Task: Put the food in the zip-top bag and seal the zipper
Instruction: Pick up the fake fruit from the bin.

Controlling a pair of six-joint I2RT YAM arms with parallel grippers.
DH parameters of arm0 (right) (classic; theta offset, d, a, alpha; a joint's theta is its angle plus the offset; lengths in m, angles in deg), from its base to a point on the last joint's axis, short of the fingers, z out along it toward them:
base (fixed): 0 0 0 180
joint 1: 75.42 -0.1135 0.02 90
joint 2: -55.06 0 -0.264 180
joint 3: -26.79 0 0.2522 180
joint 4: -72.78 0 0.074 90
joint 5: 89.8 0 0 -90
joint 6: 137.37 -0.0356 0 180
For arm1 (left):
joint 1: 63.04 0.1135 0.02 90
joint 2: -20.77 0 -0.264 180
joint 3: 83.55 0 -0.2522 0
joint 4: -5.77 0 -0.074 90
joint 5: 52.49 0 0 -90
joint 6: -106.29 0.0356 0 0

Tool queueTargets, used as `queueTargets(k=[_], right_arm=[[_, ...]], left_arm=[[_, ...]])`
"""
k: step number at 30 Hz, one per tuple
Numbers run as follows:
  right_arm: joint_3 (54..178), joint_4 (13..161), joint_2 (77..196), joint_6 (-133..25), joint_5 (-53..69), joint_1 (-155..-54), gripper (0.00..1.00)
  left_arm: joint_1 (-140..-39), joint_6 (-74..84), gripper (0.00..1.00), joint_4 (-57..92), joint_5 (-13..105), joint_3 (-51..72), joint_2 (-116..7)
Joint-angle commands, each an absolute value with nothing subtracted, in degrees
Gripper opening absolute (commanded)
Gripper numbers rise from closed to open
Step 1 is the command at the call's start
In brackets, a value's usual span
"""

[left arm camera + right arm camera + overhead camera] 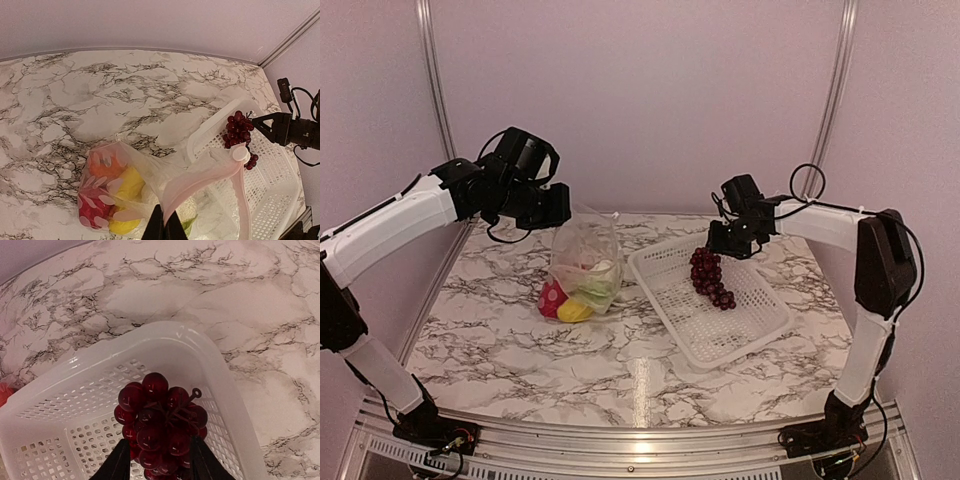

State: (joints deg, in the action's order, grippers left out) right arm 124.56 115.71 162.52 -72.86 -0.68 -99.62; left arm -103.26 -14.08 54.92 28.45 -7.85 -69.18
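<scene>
The clear zip-top bag (pixel 587 262) stands on the table left of the basket, holding a red pepper (pixel 92 212), an orange piece (pixel 102 170), yellow pieces (pixel 129 184) and white cauliflower (pixel 186 210). My left gripper (pixel 165 227) is shut on the bag's whitish zipper strip (pixel 200 177) and holds the mouth up; it also shows in the top view (pixel 558 207). My right gripper (pixel 156 460) is part open at the dark purple grape bunch (pixel 160 425), which lies in the basket (pixel 711 278).
The white latticed basket (pixel 745 325) lies at centre right, tilted along the table; nothing shows in it but the grapes. Purple walls with metal rails close the back and sides.
</scene>
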Motion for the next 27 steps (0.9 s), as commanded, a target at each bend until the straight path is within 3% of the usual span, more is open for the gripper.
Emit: queueTargets(k=[1, 14, 27], right_arm=[[127.2, 114.7, 164.2, -73.6, -2.6, -98.8, 0.38], [131.0, 111.0, 170.4, -72.7, -1.5, -98.1, 0.4], [128.2, 105.5, 171.1, -71.3, -0.6, -97.5, 0.3]], left_arm=[[-103.1, -13.9, 0.0, 56.5, 27.6, -7.3, -67.0], [-103.1, -14.1, 0.0, 57.7, 27.2, -7.1, -66.3], [-103.1, -14.2, 0.0, 58.0, 26.9, -7.1, -66.3]])
